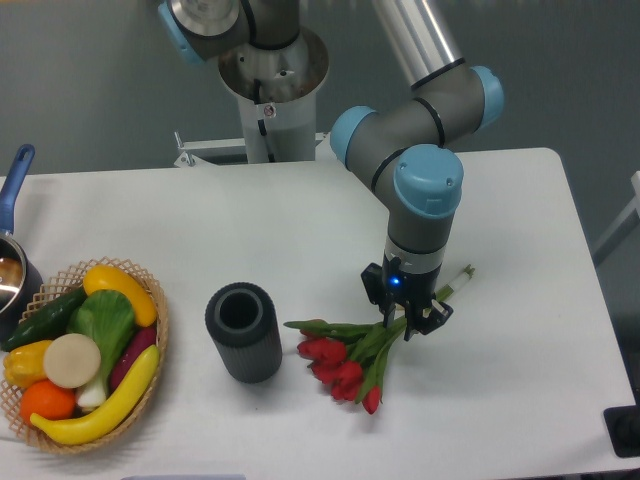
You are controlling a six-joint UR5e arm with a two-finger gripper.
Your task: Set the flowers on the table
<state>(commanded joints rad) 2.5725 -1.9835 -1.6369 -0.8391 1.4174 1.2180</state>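
Dark grey ribbed cylindrical vase (243,331), upright, centre-left; woven wicker basket of plastic vegetables (82,356) at left; blue-handled saucepan (13,255) behind.

Flowers (345,358) lying on table (300,230), red heads pointing toward dark ribbed cylinder (243,332) just left of them. Gripper (404,322) closing around stems on flowers' right end. Vegetable basket (85,355) sitting well left of cylinder.
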